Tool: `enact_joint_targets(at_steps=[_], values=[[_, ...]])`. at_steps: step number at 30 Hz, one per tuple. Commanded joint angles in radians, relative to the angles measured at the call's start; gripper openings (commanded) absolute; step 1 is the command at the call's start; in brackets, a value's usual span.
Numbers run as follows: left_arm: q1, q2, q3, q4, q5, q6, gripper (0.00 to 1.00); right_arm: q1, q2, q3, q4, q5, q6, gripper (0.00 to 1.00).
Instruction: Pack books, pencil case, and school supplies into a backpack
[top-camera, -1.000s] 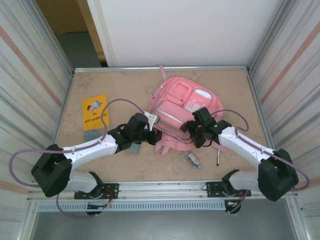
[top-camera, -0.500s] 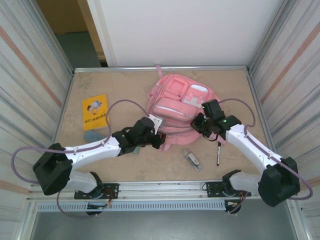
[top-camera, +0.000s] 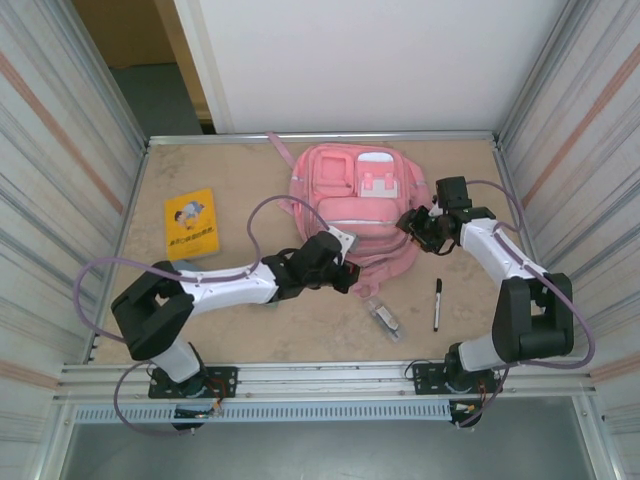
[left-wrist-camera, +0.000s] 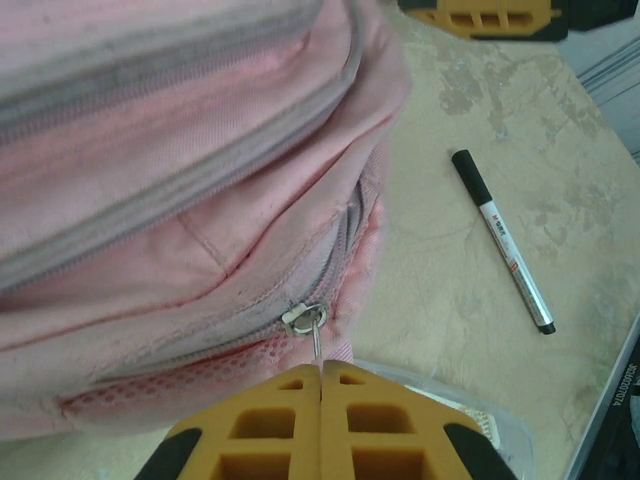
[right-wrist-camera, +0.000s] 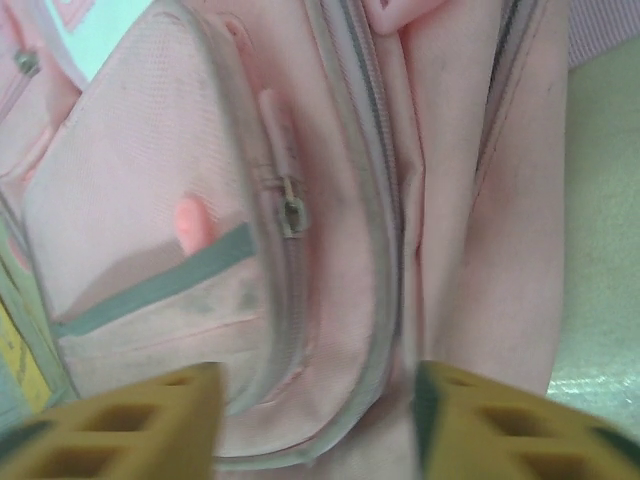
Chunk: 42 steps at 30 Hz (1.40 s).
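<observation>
Pink backpack (top-camera: 352, 200): lay front-up on the far middle of the desk (top-camera: 240, 175), its top close to the far rail (top-camera: 200, 141) and its right flank nearer the right-hand wall than its left flank was to the left one.
Left tool (top-camera: 345, 275): sat at the backpack's near edge. In the left wrist view the tool (left-wrist-camera: 321, 372) had its yellow fingers pressed together with no gap, pinching the thin metal zipper pull (left-wrist-camera: 312, 332) of the lowest zip.
Right tool (top-camera: 413, 226): sat at the backpack's right flank. In the right wrist view its fingers (right-wrist-camera: 120, 420) stood well apart with pink fabric and a curved zip between them (whether they pressed on the cloth could not be told).
Book (top-camera: 191, 223): orange-yellow, flat on the left of the desk, well apart from the backpack, with its left edge near the side rail.
Pen (top-camera: 437, 304): black with a white band, lying apart from the backpack's near right corner; the left wrist view showed the pen (left-wrist-camera: 503, 240) with bare desk all round it.
Clear-and-grey item (top-camera: 384, 317): lay just beside the backpack's near edge, between the left tool and the pen, touching neither.
Open room: bare desk lay between the book and the backpack, in the far left corner, and along the near edge.
</observation>
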Motion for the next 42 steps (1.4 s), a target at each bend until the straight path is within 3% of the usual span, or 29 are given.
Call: enact_joint_targets(at_steps=[1,3,9,15,17,34,42], values=[[-0.015,0.021,0.049,0.001,-0.016,-0.024,0.0,-0.002,-0.035,0.021,-0.104,0.058,0.053,0.71],[-0.021,0.035,0.051,0.013,-0.03,-0.032,0.0,0.006,-0.067,-0.013,-0.133,0.057,0.082,0.79],[-0.054,0.076,0.077,0.003,-0.057,-0.037,0.0,0.066,-0.118,-0.125,-0.096,-0.105,0.156,0.79],[-0.09,0.135,0.12,-0.031,-0.146,-0.059,0.01,0.153,-0.09,-0.132,-0.073,-0.084,0.124,0.79],[-0.103,0.153,0.137,-0.053,-0.173,-0.073,0.18,0.151,-0.084,-0.141,-0.067,-0.094,0.111,0.79],[-0.139,0.204,0.233,-0.113,-0.259,-0.146,0.58,0.057,-0.147,-0.221,-0.047,-0.113,0.06,0.78],[-0.142,0.25,0.265,-0.168,-0.337,-0.249,0.58,0.025,-0.184,-0.237,-0.037,-0.148,0.06,0.76]])
